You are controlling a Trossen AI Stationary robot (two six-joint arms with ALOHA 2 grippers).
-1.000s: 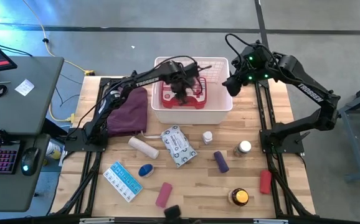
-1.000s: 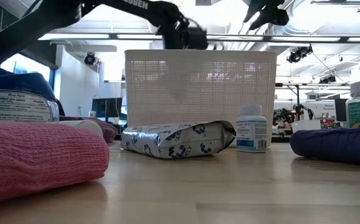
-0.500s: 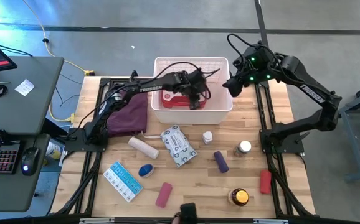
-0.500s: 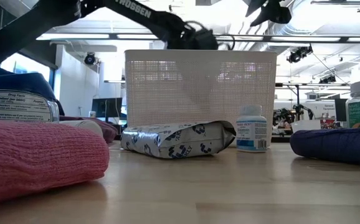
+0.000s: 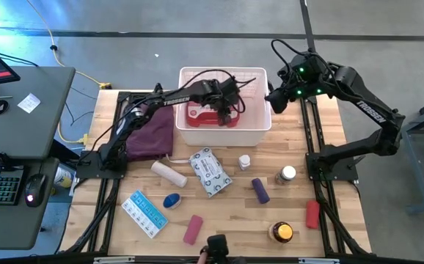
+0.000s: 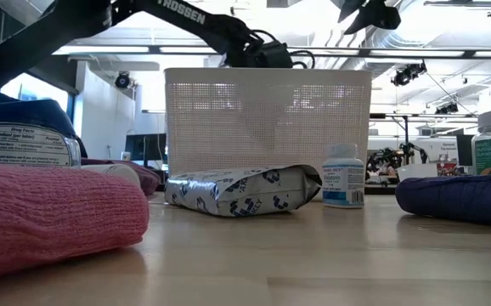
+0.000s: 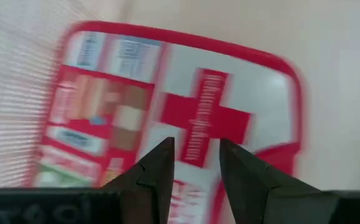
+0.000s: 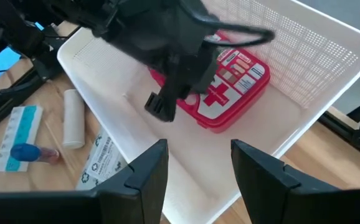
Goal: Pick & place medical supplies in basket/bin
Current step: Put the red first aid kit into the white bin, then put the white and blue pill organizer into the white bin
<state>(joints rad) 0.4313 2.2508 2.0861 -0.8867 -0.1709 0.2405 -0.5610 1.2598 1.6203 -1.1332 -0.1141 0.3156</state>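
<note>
The red first-aid case with a red cross on a white face (image 5: 201, 115) (image 8: 230, 81) lies flat on the floor of the white slotted basket (image 5: 227, 136) (image 6: 267, 119). My left gripper (image 5: 224, 111) (image 7: 195, 155) reaches down into the basket. It is open, and its fingertips stand over the case's face near the cross (image 7: 198, 118). In the low view the basket wall hides its fingers. My right gripper (image 5: 273, 98) (image 8: 198, 168) hangs open and empty, high above the basket's right far corner. The other supplies lie on the table in front of the basket. My left gripper points steeply down at the case's printed top (image 7: 195, 134), with nothing between its open fingers. Whether the fingertips touch the case, I cannot tell.
In front of the basket lie a wipes packet (image 5: 210, 172), a beige roll (image 5: 168, 174), a blue-white box (image 5: 144, 213), a pink roll (image 5: 192, 229), a purple roll (image 5: 260, 191), two small bottles (image 5: 245, 160) (image 5: 286, 174), an amber jar (image 5: 281, 232) and a red roll (image 5: 312, 213). A maroon pouch (image 5: 152, 132) lies left of the basket.
My left gripper has sunk deeper into the basket and tipped more steeply down toward the case, its finger gap unchanged. The basket has slid a little toward the table's left edge.
</note>
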